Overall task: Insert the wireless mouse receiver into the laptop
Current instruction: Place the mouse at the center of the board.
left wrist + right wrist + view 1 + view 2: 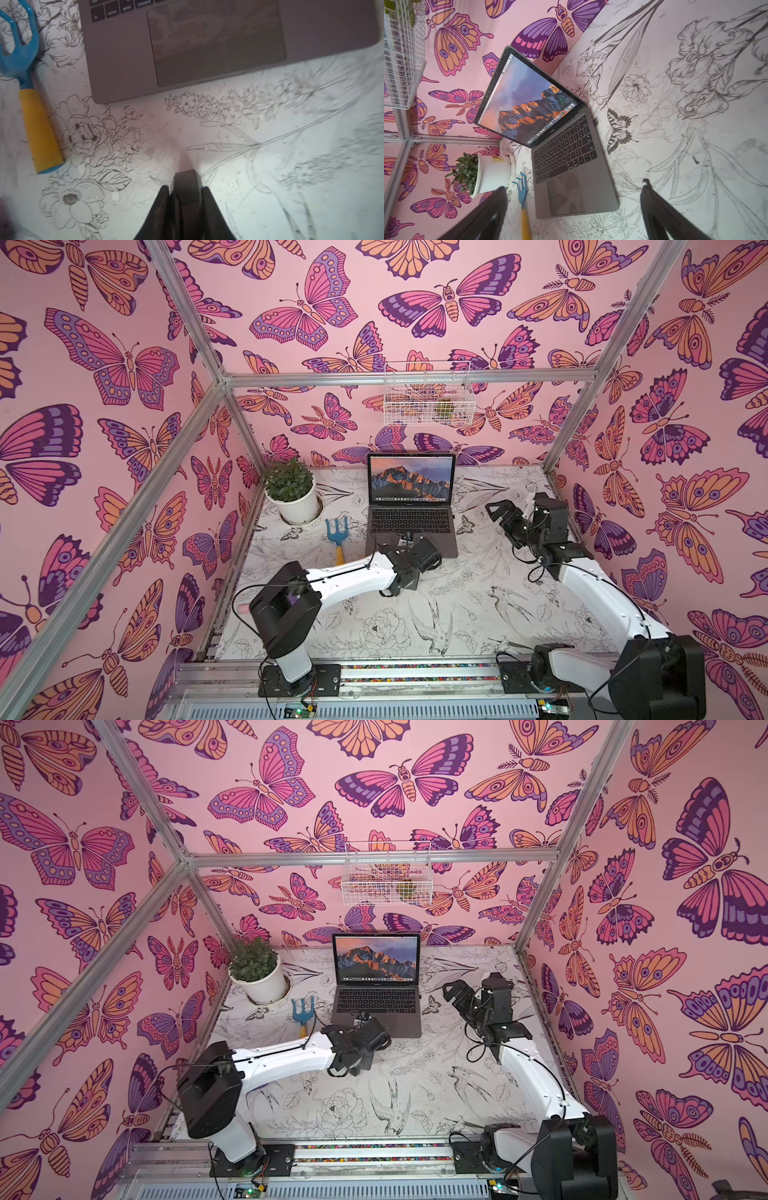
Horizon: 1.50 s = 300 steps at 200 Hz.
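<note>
We cannot see the left fingers [159, 205] in either top view. The left arm [353, 572] hides them, along with part of the front of the laptop [409, 522], which stands open at the back middle of the table [457, 605]. The left wrist view shows them above the table just in front of the trackpad, clamped on a black piece with a ribbed end. We take it for the wireless mouse [185, 185], though only that end shows. The right fingers [481, 216] stand wide apart in the air to the right of the laptop. A small dark stub [595, 121] juts from the laptop's right edge near the hinge, too small for us to say what it is. On the keys we read "fn", "control", "option" and "command", all blurred. The word under the screen and the yellow label on the white plant pot [494, 172] are too small to read. The blue garden rake [31, 93] with a yellow handle lies left of the laptop, its prongs cut off in the left wrist view. Something greenish in the wire basket [426, 393] on the back wall cannot be made out.
</note>
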Available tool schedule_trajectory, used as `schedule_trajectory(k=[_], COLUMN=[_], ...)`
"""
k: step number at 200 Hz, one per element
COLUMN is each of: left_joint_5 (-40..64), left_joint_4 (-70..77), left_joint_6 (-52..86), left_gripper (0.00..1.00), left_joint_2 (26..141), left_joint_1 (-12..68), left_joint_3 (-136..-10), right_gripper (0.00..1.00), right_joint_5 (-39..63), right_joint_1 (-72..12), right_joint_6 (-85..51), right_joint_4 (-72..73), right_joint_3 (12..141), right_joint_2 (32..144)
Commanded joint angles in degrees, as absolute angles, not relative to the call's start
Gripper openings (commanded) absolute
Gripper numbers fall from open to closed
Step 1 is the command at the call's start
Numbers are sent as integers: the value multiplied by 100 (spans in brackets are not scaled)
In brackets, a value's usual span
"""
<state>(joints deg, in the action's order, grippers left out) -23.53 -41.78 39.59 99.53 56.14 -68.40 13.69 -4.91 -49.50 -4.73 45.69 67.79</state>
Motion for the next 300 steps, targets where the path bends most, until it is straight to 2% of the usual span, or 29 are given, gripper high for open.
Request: schedule_trajectory(k=[1,38,67,83,101,120,170,200,215,218,261,300], left_joint_5=[-3152,-3746,-3694,-3611,-3542,-3369,-2651,-1994,-1567,-1455,754,1511], left_joint_4=[-5407,-5797,-6044,-6144,-6114,-5889,-5311,-4675,-4199,-4084,-2037,-1587], left_joint_6=[3935,4278,4359,4352,4303,4112,3807,3829,3856,3867,4179,4307], left_gripper=[0,3,4,8,20,37,61,73,98,100,100,100], left_joint_2=[10454,11136,11858,12112,12190,12183,12031,11414,10971,10878,9827,9580], left_joint_1=[5816,6135,6178,6179,6178,6178,6060,5724,5510,5466,4452,4140], left_joint_3=[-7287,-7882,-8446,-8661,-8766,-8780,-8717,-8275,-7856,-7763,-6061,-5369], right_gripper=[99,100,99,99,98,97,96,96,96,96,96,95], right_joint_5=[1033,912,934,990,1053,1115,1186,1169,1160,1159,1203,1239], right_joint_1=[-449,-451,-449,-449,-450,-450,-451,-448,-454,-455,-452,-449], right_joint_6=[-4564,-4518,-4609,-4632,-4641,-4648,-4637,-4597,-4588,-4588,-4645,-4668], right_joint_4=[-1172,-1226,-1147,-1115,-1098,-1104,-1192,-1269,-1292,-1300,-1266,-1256], right_joint_3=[4892,4898,4860,4867,4886,4913,4917,4920,4916,4913,4911,4909], right_joint_2=[6715,6638,6637,6662,6681,6729,6710,6687,6671,6663,6688,6678])
